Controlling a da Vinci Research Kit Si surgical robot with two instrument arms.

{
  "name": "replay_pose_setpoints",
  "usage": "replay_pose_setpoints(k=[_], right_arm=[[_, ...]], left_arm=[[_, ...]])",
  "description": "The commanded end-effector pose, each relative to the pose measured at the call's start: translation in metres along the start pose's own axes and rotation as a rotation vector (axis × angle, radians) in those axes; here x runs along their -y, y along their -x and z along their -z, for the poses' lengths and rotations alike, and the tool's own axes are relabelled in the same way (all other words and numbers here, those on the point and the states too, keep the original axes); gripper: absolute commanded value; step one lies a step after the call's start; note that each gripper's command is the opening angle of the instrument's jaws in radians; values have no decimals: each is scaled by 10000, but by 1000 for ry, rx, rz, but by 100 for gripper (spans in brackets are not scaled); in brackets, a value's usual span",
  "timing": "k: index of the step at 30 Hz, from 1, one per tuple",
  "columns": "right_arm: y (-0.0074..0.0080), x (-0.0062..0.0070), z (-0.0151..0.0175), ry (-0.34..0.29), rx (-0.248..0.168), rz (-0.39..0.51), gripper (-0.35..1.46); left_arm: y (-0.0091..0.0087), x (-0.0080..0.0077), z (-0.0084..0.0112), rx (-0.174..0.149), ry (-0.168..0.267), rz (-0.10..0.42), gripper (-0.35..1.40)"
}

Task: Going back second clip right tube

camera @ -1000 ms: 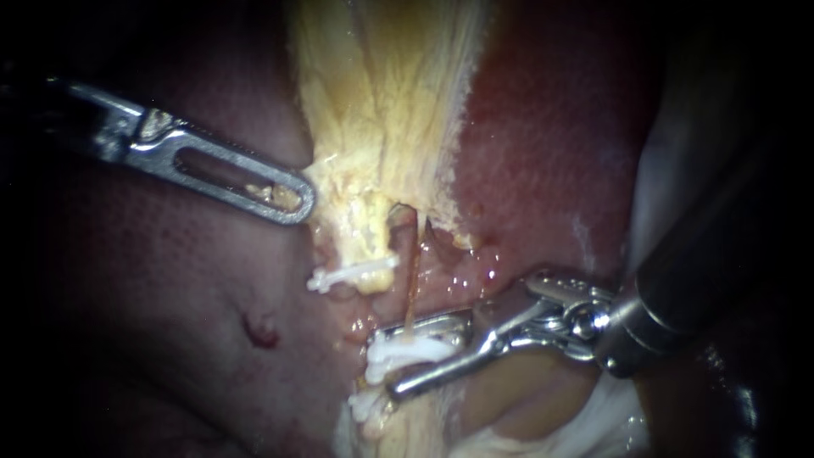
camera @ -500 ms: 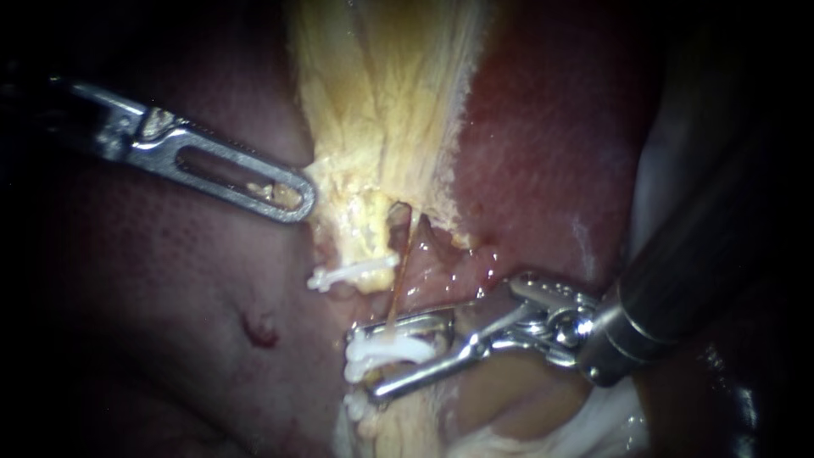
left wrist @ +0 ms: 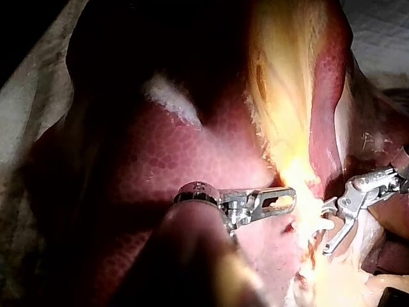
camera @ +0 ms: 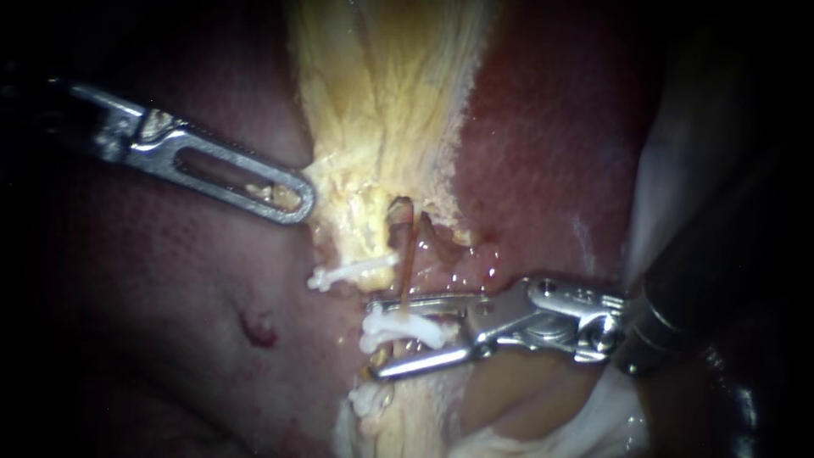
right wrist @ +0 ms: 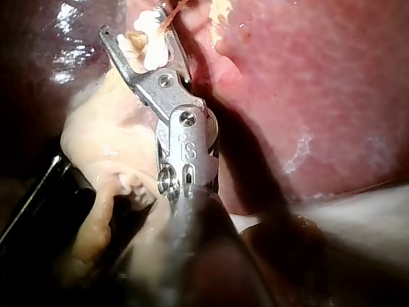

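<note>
A thin brown tube (camera: 408, 254), the right one of two, runs down from the yellow gallbladder (camera: 381, 102). A white clip (camera: 403, 329) sits across its lower end. My right instrument (camera: 371, 337) comes in from the right, and its jaws stand open on either side of that clip, a gap showing by the lower jaw. The right wrist view shows the same clip (right wrist: 150, 38) between the open jaws (right wrist: 131, 22). My left instrument (camera: 298, 203) holds the gallbladder's edge in its windowed jaws, as its own wrist view (left wrist: 287, 198) also shows.
Another white clip (camera: 352, 273) crosses the pale left tube, and a third clip (camera: 365, 400) lies lower on the yellow tissue. Dark red liver (camera: 543, 153) surrounds the field. White gauze (camera: 610, 416) lies under the right shaft.
My right instrument first moved left along with the clip, then drew back right, and its jaws now lie more level. The clip stays on the tube. My left instrument has not moved.
</note>
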Motion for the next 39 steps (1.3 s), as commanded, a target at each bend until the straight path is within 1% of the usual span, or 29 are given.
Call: replay_pose_setpoints(k=[1, 5, 7, 11, 19, 28, 35, 39], right_arm=[[-2, -1, 2, 9, -1, 1, 50], [-5, -8, 8, 50, 3, 10, 50], [-4, -13, 10, 62, 15, -19, 50], [-2, -19, 12, 66, 12, -61, 50], [-2, -20, 12, 67, 10, -109, 50], [0, -23, 17, 69, 9, -121, 50], [5, -32, 25, 72, 7, -139, 50], [7, -35, 30, 82, 16, -158, 50]], left_arm=[[0, 0, 0, 0, 0, 0, -35], [0, 1, 0, 0, 0, 0, -35], [0, 1, 0, 0, 0, 0, -35], [0, 2, 1, 0, 0, 0, -35], [0, 2, 1, 0, 0, 0, -35], [0, 2, 1, 0, 0, 0, -35], [0, 1, 1, 0, 0, 0, -35], [0, 1, 1, 0, 0, 0, -35]])
